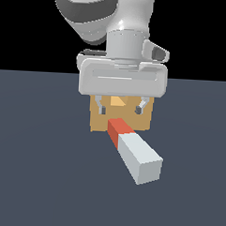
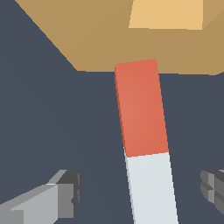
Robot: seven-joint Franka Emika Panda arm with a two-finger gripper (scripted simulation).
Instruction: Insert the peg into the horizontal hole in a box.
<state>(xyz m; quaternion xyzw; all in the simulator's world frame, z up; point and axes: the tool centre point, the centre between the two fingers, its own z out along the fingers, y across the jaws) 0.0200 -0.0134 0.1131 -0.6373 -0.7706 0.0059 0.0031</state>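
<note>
and here we are, the gripper point(image 1: 121, 106) hangs near the centre of the exterior view, right over the box point(image 1: 98, 121), its fingers spread wide with nothing between them. released, plainly: in the wrist view one finger point(image 2: 65, 197) sits at the lower left and the other at the lower right edge, with the peg point(image 2: 144, 144) running up the gap and touching neither.

now the peg itself. in the exterior view it lies on the dark floor point(image 1: 36, 176), stretching from the box face at mid-frame down toward the lower right, grey half point(image 1: 139, 158) nearest the camera, red half point(image 1: 118, 130) toward the box. the red end stops short of the opening, so it has not entered; the hole itself shows as the lighter patch in the box face, above the peg's red end.

the peg runs at a slight slant to the box face in both views, which would fit a bar left resting on the floor outside the opening. all of its length shows outside, so my read is the insertion has not started. any regrasp would want the grey half, well clear of the box.
</note>
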